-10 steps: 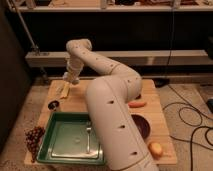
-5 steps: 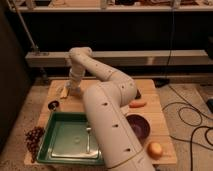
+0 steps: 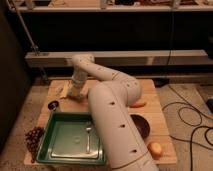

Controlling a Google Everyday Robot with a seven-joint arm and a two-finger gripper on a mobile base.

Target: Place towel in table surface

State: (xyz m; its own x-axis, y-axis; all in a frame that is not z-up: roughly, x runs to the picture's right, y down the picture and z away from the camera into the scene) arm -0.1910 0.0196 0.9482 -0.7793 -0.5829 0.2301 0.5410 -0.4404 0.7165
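Note:
My white arm reaches from the bottom of the camera view across the wooden table [image 3: 150,90] to its far left part. The gripper [image 3: 75,93] is low over the table there, pointing down. A pale yellowish piece, which looks like the towel [image 3: 64,90], lies on the table surface just left of the gripper and touches or almost touches it. The gripper's tip is partly hidden by the wrist.
A green tray [image 3: 55,150] with a spoon [image 3: 88,138] sits at the front left. A small dark cup [image 3: 53,105] stands behind it and dark grapes [image 3: 34,141] lie at its left. A dark bowl [image 3: 141,126], an orange carrot [image 3: 138,104] and a yellow fruit [image 3: 155,148] lie to the right.
The wrist has come down closer to the table. The pale piece now lies low at the gripper's left side.

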